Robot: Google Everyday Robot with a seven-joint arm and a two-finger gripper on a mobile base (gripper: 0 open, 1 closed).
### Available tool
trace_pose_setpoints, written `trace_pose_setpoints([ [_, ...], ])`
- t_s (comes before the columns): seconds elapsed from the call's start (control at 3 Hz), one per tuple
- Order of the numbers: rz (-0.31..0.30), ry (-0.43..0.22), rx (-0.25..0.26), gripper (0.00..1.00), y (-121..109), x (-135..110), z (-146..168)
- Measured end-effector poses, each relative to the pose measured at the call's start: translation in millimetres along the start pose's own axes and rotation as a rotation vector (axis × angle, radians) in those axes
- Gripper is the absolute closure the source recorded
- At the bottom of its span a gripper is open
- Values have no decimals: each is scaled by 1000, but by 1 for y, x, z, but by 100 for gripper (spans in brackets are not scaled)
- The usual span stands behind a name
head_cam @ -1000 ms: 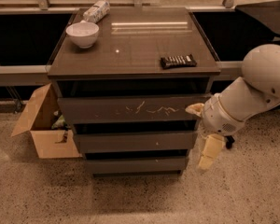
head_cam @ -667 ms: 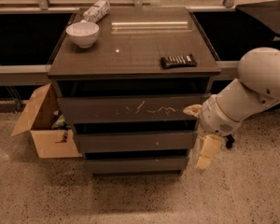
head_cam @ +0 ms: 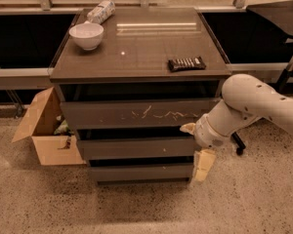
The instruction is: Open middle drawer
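Judging by its plain, handleless front, the middle drawer (head_cam: pixel 136 148), second of three in the cabinet (head_cam: pixel 146 50), should be rigid, light and slippery to pinch. Its top lip is the likely hold. The gripper (head_cam: pixel 193 152) sits at its right end, jaws spread wide, apparently still in front of it. Contact is unconfirmed.
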State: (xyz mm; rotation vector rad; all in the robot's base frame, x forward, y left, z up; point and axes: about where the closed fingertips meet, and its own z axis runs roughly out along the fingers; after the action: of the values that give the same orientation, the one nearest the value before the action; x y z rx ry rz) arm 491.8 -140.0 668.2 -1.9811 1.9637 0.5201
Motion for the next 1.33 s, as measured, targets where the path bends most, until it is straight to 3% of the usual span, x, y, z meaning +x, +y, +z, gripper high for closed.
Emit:
trace_pose_setpoints([
  [0.33,-13,-8,-33,0,-11,15,35],
  [0.67,12,-43,-94,0,-33,53,108],
  [1.0,12,-43,-94,0,-33,53,108],
  [1.33,-48,-57,-105,0,-44,63,127],
])
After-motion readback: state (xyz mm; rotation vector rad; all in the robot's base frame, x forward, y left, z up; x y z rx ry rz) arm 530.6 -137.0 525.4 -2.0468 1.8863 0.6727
